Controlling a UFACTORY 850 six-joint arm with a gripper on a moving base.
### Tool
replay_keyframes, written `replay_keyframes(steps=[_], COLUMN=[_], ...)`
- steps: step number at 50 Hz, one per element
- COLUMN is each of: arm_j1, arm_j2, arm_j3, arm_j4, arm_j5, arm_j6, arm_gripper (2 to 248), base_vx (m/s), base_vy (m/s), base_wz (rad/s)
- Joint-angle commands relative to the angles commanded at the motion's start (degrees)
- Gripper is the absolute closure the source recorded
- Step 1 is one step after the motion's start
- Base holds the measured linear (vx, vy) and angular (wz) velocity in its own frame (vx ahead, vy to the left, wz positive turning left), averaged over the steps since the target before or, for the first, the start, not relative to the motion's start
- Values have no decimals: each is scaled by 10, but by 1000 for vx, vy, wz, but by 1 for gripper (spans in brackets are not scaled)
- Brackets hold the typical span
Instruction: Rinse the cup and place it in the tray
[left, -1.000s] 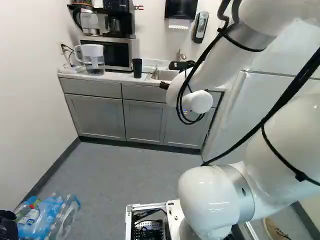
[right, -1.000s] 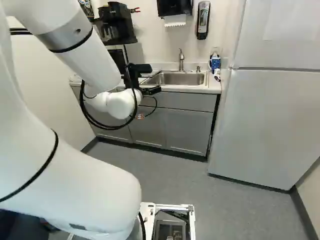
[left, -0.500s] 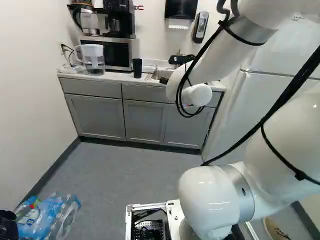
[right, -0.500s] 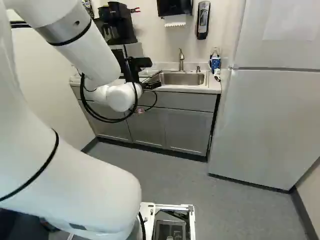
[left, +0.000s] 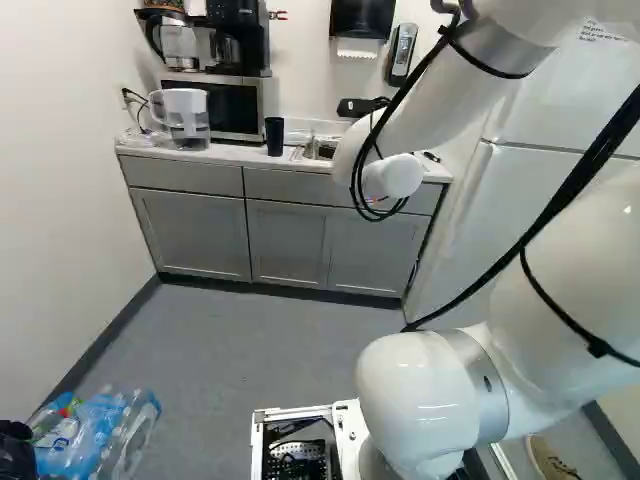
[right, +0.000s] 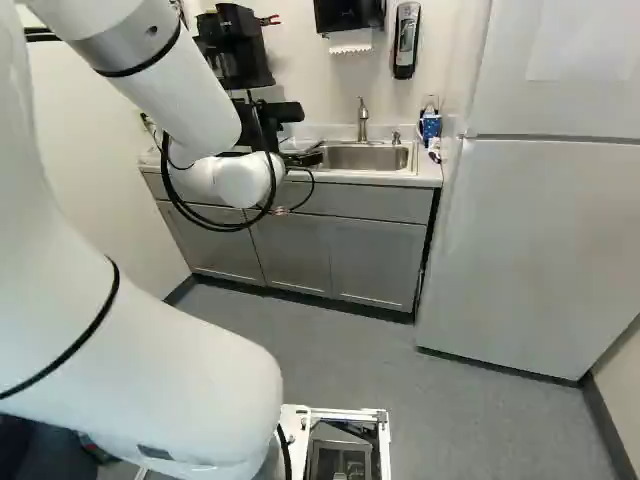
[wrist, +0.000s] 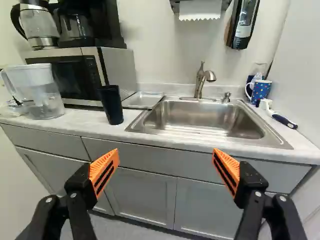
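Observation:
The gripper (right: 302, 158) is in front of the counter in the right base view, partly behind the arm's wrist. In the wrist view the gripper (wrist: 166, 161) stands wide open, its orange pads far apart and nothing between them. A black cup (wrist: 111, 104) stands upright on the counter, ahead of the gripper and left of the sink; the left base view shows the cup (left: 274, 136) too. Beside it, against the sink's rim, lies a shallow tray (wrist: 143, 101). The sink (wrist: 202, 120) has a faucet (wrist: 199, 82) behind it.
A water pitcher (wrist: 37, 92) and a microwave (wrist: 75, 72) stand beyond the cup. A dotted mug (wrist: 261, 90) and a brush (wrist: 283, 120) are at the sink's far side. The fridge (right: 545, 230) stands beside the counter. Bottles (left: 95, 430) lie on the floor.
The arm's wrist and gripper have risen, shifting slightly left in the right base view. The base and the black cup have stayed put.

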Motion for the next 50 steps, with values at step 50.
replay_keyframes(steps=[50], arm_j1=[0], arm_j2=[2], arm_j3=[-61], arm_j4=[0], arm_j5=[-57], arm_j6=[0], arm_gripper=[3], base_vx=[0], base_vy=[0], base_wz=[0])
